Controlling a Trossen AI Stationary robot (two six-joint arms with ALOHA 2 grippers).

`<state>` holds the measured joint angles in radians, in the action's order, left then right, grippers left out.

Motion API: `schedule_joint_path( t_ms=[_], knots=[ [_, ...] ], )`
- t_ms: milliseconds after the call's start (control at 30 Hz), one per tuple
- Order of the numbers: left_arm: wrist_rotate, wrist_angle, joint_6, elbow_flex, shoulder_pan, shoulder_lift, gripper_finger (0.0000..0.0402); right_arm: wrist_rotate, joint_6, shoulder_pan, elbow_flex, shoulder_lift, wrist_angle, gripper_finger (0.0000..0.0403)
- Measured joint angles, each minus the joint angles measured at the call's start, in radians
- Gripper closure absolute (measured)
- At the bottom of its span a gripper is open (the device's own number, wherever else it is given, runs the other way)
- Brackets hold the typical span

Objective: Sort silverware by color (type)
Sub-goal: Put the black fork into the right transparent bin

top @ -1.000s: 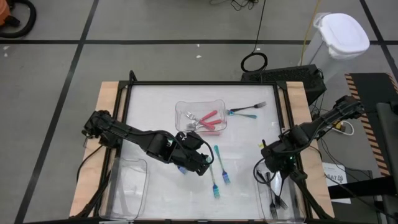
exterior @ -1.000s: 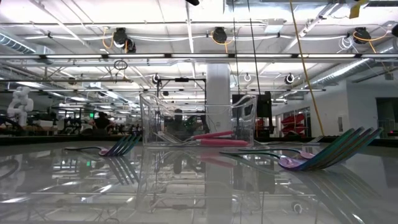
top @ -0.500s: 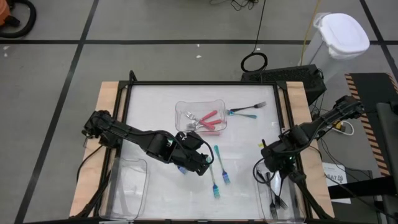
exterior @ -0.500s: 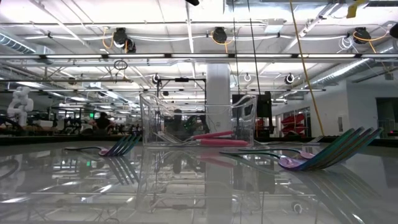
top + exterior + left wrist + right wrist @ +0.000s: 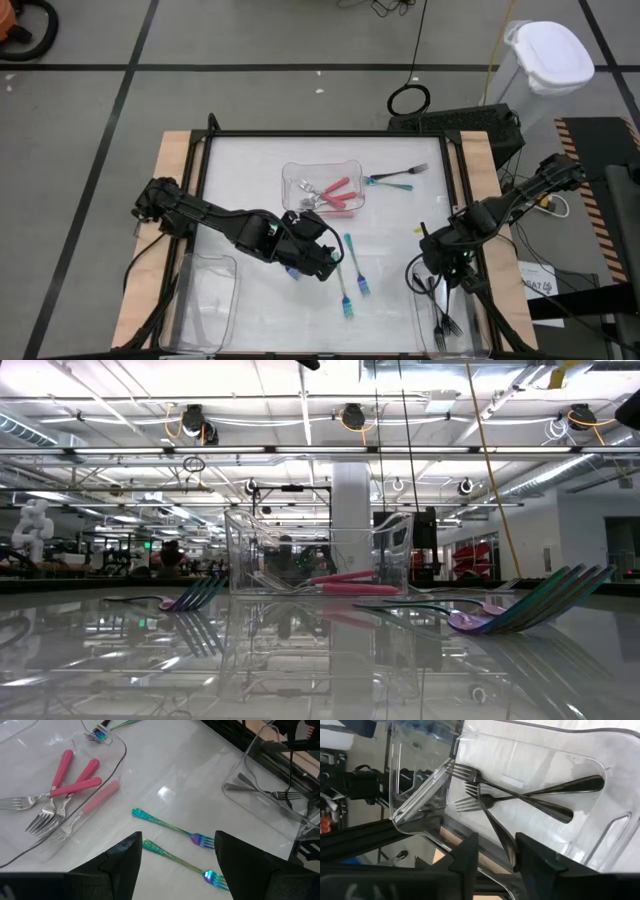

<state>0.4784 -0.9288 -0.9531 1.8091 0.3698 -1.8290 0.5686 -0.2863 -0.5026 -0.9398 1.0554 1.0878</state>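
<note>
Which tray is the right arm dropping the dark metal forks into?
On the white table, look to the near right corner, under the right gripper. The clear tray there holds only dark grey forks; the tray at the table's middle holds pink-handled ones.

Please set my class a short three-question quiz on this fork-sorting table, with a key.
1. True or false: the pink forks lie in the middle tray.
2. How many teal forks lie loose on the table just beside the left gripper?
3. The tray below the right gripper holds: A) pink forks B) dark forks C) nothing.

Key: 1 true; 2 three; 3 B.
</note>
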Motion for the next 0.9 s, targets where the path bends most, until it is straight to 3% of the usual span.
schedule_joint_path(
  t_ms=[900],
  knots=[
    [0.002, -0.001, 0.027, 0.000, 0.000, 0.000, 0.0153, -0.206, -0.126, 0.000, 0.000, 0.000, -0.018, 0.0107]
  ],
)
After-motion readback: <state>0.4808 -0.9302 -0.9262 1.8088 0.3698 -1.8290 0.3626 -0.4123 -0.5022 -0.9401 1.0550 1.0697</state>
